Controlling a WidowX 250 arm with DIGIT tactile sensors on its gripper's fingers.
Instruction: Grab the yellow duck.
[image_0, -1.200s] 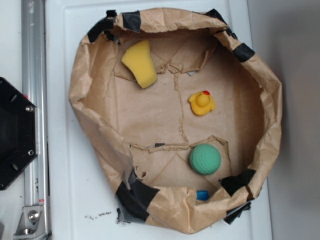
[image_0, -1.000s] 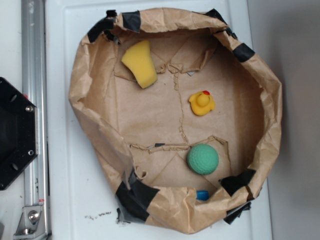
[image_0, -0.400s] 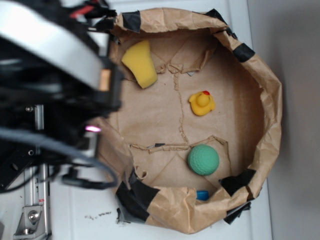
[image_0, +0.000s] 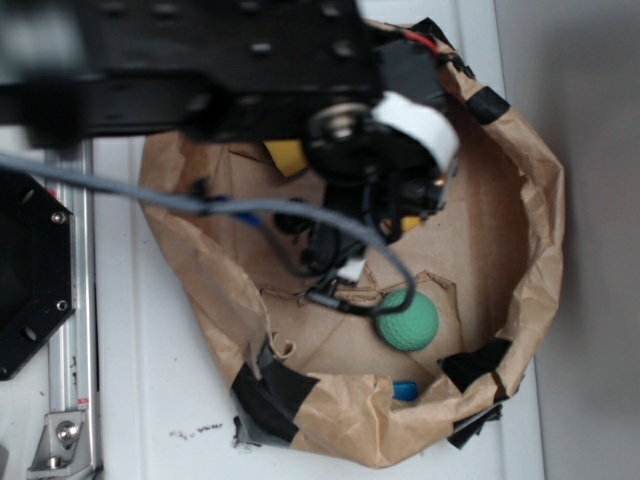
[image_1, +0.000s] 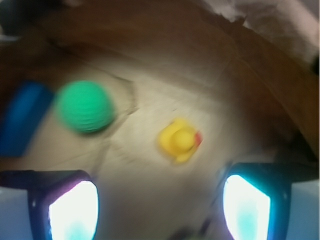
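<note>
crinkled matt brown paper basin (image_0: 540, 200), dimpled green ball (image_0: 408, 322).

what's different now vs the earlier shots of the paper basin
The arm swung in from the left and now hangs over the paper basin, covering the yellow duck and most of the sponge in the exterior view. The gripper is open above the duck, holding nothing. The green ball had shifted slightly left before the arm came; duck, sponge and the blue thing stayed put.

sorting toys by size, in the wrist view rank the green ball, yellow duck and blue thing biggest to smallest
1. green ball
2. blue thing, cut off at the left edge, so unsure
3. yellow duck

The view is blurred.
</note>
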